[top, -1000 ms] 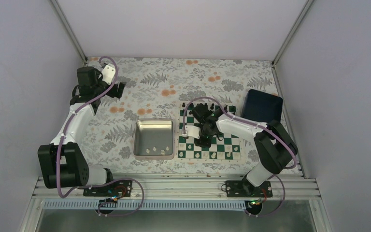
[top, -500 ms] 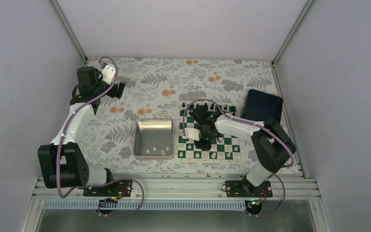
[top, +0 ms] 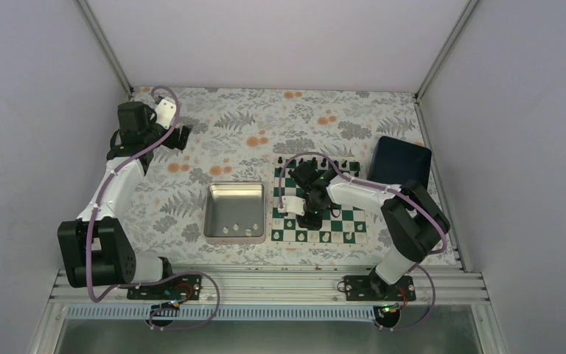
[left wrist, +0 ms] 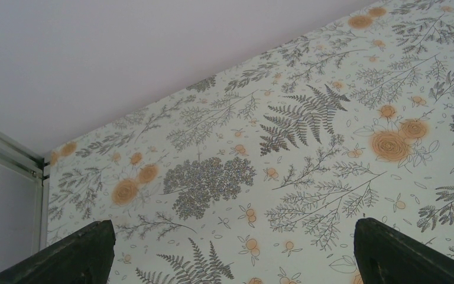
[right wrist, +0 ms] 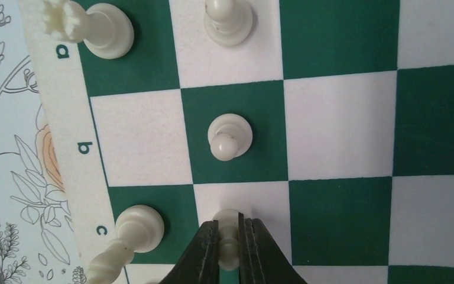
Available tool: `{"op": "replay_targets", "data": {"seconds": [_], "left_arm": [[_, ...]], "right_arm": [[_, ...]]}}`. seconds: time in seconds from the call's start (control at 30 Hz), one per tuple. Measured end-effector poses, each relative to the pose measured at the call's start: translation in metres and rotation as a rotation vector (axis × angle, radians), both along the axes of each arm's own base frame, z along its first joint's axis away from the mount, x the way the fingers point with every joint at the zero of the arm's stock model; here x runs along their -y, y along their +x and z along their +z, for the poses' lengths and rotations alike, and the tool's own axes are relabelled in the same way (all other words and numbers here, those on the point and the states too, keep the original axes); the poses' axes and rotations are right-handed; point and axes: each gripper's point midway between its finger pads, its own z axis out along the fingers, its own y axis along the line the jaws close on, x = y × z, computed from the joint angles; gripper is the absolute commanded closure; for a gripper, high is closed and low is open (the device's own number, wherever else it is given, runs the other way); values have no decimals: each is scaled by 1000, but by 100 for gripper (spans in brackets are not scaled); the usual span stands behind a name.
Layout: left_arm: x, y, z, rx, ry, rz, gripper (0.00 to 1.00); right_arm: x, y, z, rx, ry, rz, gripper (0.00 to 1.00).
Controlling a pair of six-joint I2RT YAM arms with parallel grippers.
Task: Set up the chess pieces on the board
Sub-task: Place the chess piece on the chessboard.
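Note:
The green and white board (top: pixel 349 218) lies right of centre on the table. My right gripper (right wrist: pixel 229 234) is shut on a cream-white pawn (right wrist: pixel 228 220) standing on a white square (right wrist: pixel 260 207) in row c, low over the board's left side (top: pixel 310 214). Other cream-white pieces stand nearby: a pawn (right wrist: pixel 229 136), another pawn (right wrist: pixel 227 21), a rook (right wrist: pixel 91 26) and a bishop (right wrist: pixel 130 234). Black pieces (top: pixel 323 162) line the board's far edge. My left gripper (left wrist: pixel 230 254) is open and empty over bare floral cloth at the far left (top: pixel 177 138).
A square silver metal tray (top: pixel 234 193) left of the board holds a few cream-white pieces (top: pixel 238 228). A dark blue box (top: pixel 402 160) sits at the board's far right. Grey walls close in the table on three sides.
The right arm has shifted slightly left and lower over the board's left side, still gripping the pawn. The left arm has not moved.

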Motion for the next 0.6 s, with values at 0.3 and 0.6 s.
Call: {"op": "replay_targets", "data": {"seconds": [0.3,0.6], "left_arm": [[0,0,0,0,1,0,0],[0,0,0,0,0,0,0]], "right_arm": [[0,0,0,0,0,0,91],[0,3,-3,0,-14,2,69]]}}
